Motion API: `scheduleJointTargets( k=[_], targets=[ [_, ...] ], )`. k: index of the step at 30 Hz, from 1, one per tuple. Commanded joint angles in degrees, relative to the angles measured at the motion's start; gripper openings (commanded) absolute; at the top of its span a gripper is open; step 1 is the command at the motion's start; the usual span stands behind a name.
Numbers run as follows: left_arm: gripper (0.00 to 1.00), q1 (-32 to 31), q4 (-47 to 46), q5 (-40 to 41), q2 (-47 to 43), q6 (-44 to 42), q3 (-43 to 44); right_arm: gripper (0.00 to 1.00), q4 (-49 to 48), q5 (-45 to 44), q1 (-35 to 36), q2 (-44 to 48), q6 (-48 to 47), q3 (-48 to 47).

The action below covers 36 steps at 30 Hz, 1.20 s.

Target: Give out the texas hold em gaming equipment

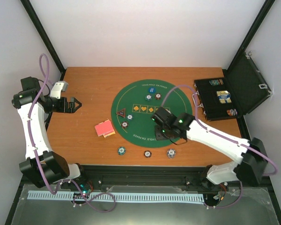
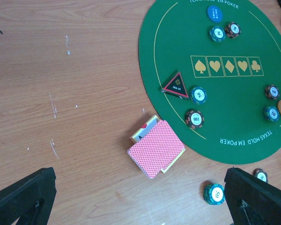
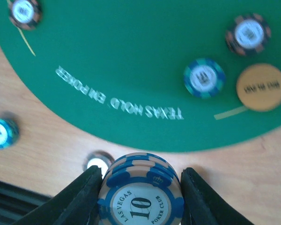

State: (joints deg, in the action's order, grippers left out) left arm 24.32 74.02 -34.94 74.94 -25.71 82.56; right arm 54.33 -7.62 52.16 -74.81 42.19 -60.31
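- The right fingers (image 3: 82,197) are gripping a blue-striped chip stack (image 3: 140,192) near the worktop's near edge; only the wrist view is showing it.
- The left fingers (image 2: 23,197) are hanging wide open near the left edge, with the cards (image 2: 157,147) showing in their view.

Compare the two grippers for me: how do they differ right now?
The left gripper is wide open and empty; the right gripper is closed on a stack of chips. The left gripper hangs over the table left of the mat; the right gripper is at the mat's near edge. Both have black fingers.
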Motion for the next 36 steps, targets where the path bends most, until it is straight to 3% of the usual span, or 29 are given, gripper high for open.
scheduleJointTargets(
  k=[1,12,20,36],
  targets=[
    [1.0,0.02,1.0,0.08,-0.84,-0.14,1.95,0.21,-1.57,-1.07,0.57,-9.85,-5.05,-8.36],
    [1.0,0.03,1.38,-0.21,-0.76,-0.19,2.4,0.22,0.55,-0.91,-2.26,-42.26,-15.62,-41.23],
    [1.0,0.03,1.08,-0.52,-0.42,-0.39,1.98,0.22,4.88,1.73,-5.74,-58.72,-18.22,-60.71],
    [1.0,-0.04,0.8,-0.49,-0.17,-1.5,1.48,0.22,3.07,5.03,-9.52,-68.56,-19.16,-69.35]
  ],
)
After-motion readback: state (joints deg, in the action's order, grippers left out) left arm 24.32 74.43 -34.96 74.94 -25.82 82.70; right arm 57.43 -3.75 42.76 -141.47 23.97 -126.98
